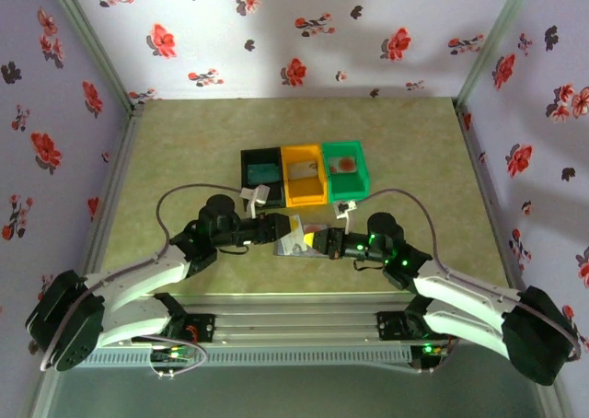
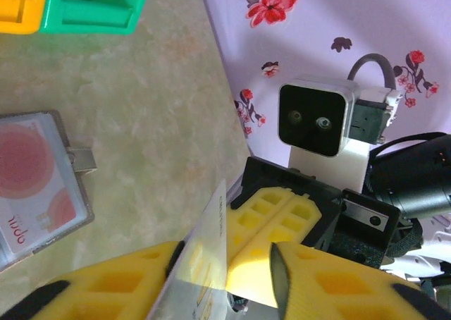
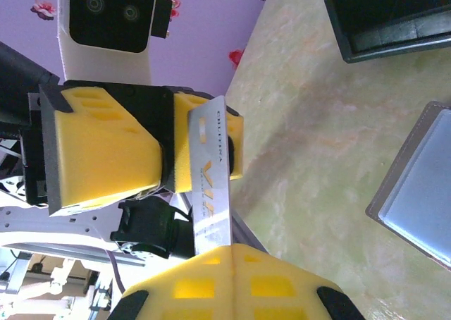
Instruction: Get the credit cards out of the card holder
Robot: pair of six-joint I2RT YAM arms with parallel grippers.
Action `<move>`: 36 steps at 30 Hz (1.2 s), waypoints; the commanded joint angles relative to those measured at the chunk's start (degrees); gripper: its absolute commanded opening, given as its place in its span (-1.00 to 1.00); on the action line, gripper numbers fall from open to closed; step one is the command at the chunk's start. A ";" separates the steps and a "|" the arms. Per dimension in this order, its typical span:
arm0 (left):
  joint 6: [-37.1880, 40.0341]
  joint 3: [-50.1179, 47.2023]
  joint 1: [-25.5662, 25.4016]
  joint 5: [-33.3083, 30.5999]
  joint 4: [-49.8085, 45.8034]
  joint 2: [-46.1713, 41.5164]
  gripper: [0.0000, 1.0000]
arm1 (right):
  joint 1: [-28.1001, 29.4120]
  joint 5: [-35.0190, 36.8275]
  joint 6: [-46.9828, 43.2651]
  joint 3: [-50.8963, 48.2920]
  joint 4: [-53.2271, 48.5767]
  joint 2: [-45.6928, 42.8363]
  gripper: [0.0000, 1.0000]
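The right gripper (image 3: 227,255) is clamped on the lower edge of one credit card (image 3: 208,179) and holds it up in the air above the card holder (image 2: 39,186). The left gripper (image 2: 225,256) faces it with its fingers apart, the card standing between them close against one finger (image 2: 99,285). The card holder lies flat on the table (image 2: 155,122). In its window sits a pale card (image 2: 28,168) with red-orange blots.
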 commanded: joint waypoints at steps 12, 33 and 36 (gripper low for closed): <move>-3.35 -3.84 -0.34 -7.86 5.45 -2.89 -1.00 | 0.22 7.96 2.34 0.27 0.02 -3.41 -0.32; -10.16 -8.30 -5.12 -30.31 12.77 -7.34 -1.00 | 14.63 28.82 2.72 -1.52 34.54 15.77 0.22; -10.70 -9.43 -5.61 -31.05 13.91 -7.53 -1.00 | 14.71 29.36 1.44 -0.03 35.95 16.60 0.17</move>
